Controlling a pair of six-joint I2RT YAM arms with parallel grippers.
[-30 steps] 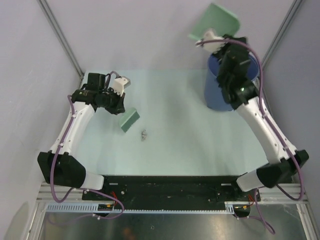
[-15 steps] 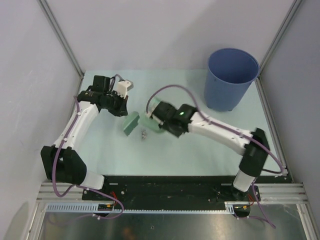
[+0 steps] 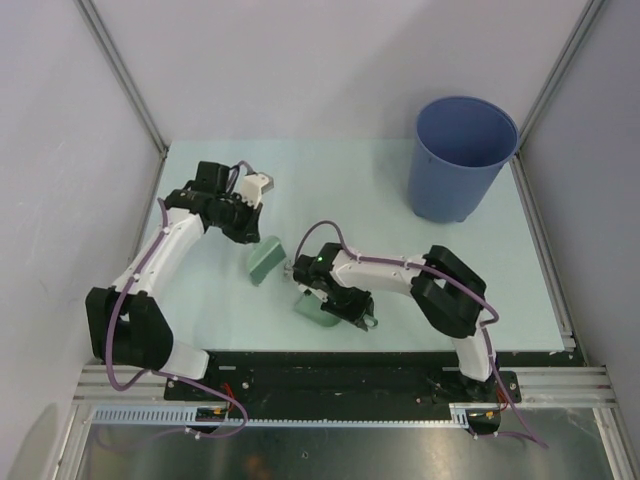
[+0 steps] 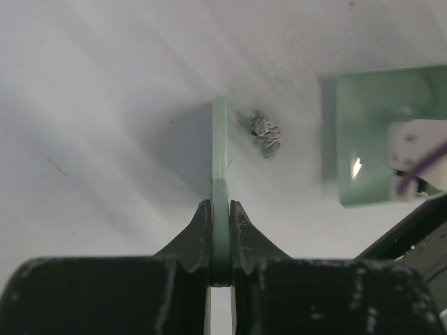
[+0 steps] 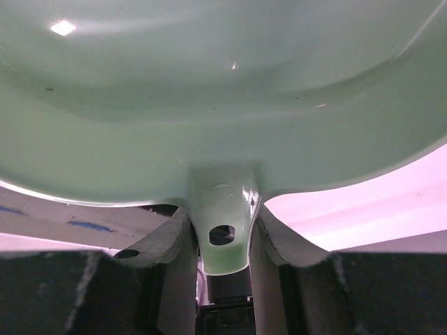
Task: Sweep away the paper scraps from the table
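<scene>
One small grey-white paper scrap point(image 3: 288, 269) lies on the pale mint table point(image 3: 400, 210), between the brush and the dustpan. In the left wrist view the scrap point(image 4: 265, 132) sits just right of the brush edge point(image 4: 220, 153). My left gripper point(image 3: 250, 236) is shut on the pale green brush point(image 3: 262, 259), which stands on the table. My right gripper point(image 3: 335, 300) is shut on the handle point(image 5: 222, 230) of the pale green dustpan point(image 3: 312, 310), held low just near-right of the scrap. The dustpan also shows in the left wrist view point(image 4: 384, 132). No other scraps are in view.
A tall blue bin point(image 3: 462, 155) stands at the table's far right corner. The right arm is folded back across the near middle of the table. A black rail point(image 3: 340, 370) runs along the near edge. Grey walls close in the left and back sides.
My right arm swung the dustpan from above the blue bin down to the table beside the scrap, then drew it nearer the front. My left gripper shifted the brush slightly right.
</scene>
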